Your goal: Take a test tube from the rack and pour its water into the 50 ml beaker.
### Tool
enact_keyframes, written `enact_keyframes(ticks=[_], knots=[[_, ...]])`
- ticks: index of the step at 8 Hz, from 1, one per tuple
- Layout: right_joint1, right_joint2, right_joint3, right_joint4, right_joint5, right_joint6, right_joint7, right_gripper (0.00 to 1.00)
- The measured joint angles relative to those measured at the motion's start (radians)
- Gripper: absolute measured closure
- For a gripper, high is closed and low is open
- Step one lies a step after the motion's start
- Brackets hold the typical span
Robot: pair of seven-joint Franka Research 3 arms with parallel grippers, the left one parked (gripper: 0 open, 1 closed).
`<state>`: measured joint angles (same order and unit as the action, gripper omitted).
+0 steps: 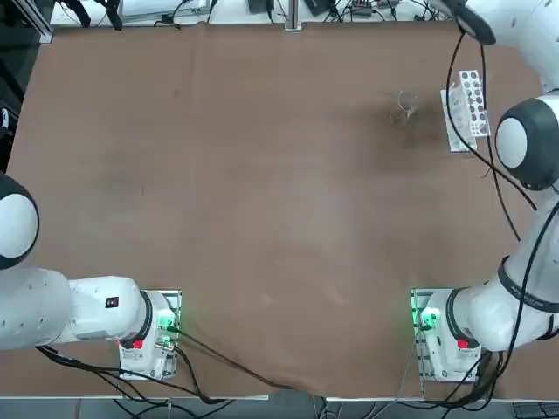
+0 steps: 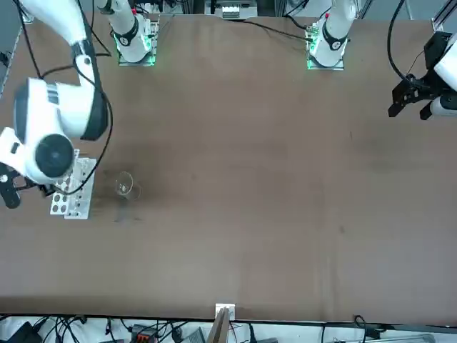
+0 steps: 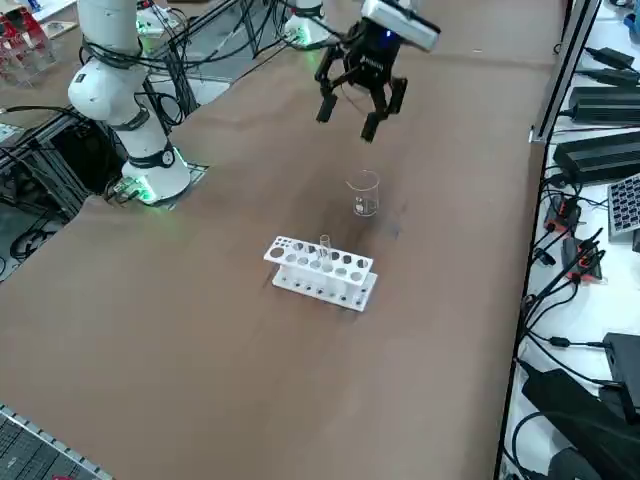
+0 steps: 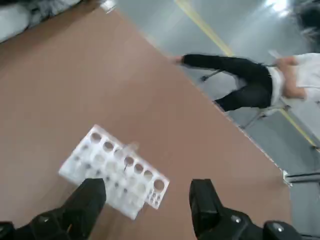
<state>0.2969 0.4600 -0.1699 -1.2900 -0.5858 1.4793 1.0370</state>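
Test tube (image 3: 325,248) stands upright in the white rack (image 3: 322,272) on the table (image 3: 200,330), its rim rising above the rack's top plate; whether it holds water I cannot tell. The small glass beaker (image 3: 364,193) stands just beyond the rack, apart from it. The right gripper (image 3: 352,101) hangs in the air high above the table, on the rack's side of the beaker, fingers spread wide, holding nothing; the wrist view shows the rack between the fingers (image 4: 85,202) from above. This fits both an approach for the tube and a retreat after setting it back. If a grasp is meant, it calls for centring the open fingers over the tube's exposed top, descending straight, and lifting vertically so the rack is not dragged.
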Motion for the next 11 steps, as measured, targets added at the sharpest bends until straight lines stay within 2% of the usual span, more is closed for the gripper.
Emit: enact_keyframes(ticks=[3, 5, 6, 9, 11], knots=[[-0.042, -0.042, 0.0, 0.032, 0.215, 0.0, -0.328, 0.0], [-0.129, -0.108, 0.009, 0.028, 0.383, -0.004, -0.586, 0.0], [-0.161, -0.15, 0.019, 0.003, 0.418, -0.001, -0.681, 0.0], [-0.218, -0.313, 0.096, -0.189, 0.487, 0.071, -0.899, 0.0], [-0.248, -0.421, 0.105, -0.295, 0.557, 0.098, -0.954, 0.0]])
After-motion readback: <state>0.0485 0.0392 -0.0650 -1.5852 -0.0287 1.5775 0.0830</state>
